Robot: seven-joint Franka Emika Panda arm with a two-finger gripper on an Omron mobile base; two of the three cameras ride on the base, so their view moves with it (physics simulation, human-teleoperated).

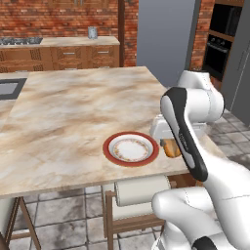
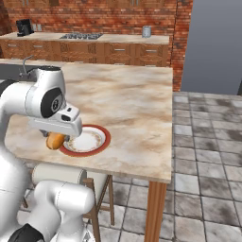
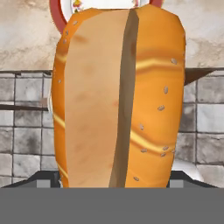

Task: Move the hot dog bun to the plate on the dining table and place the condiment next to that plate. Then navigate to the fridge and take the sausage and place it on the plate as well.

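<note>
One bun, one plate, one table in play. Left base view: table (image 1: 73,112) has a beige-brown veined marble top, glossy, on wooden legs; a wooden chair with a pale cushioned back sits tucked under the near edge. Plate (image 1: 131,148) is round, white centre with a faint patterned ring, broad red rim, lying flat near the table's near edge. Hot dog bun (image 1: 171,147) shows as a small golden-orange lump just right of the plate rim, mostly hidden by the arm. Arm is white with dark joints; it rises from the lower right, bends at the elbow and reaches forward and down over the table's near right corner.

Right base view: same plate (image 2: 86,140) sits left of centre on the marble; bun (image 2: 55,140) hangs under the white hand, at the plate's left rim, roughly over the table edge. End effector (image 2: 56,138) points downward; its grey fingertips show on both sides of the bun.

Hand view: bun (image 3: 117,94) is oblong, smooth orange crust with sesame seeds, paler cut face and a dark split down its length. End effector is clamped on the bun, jaws wide across it. Red plate rim (image 3: 57,19) peeks out above the bun; grey stone floor tiles lie below the table edge.
</note>
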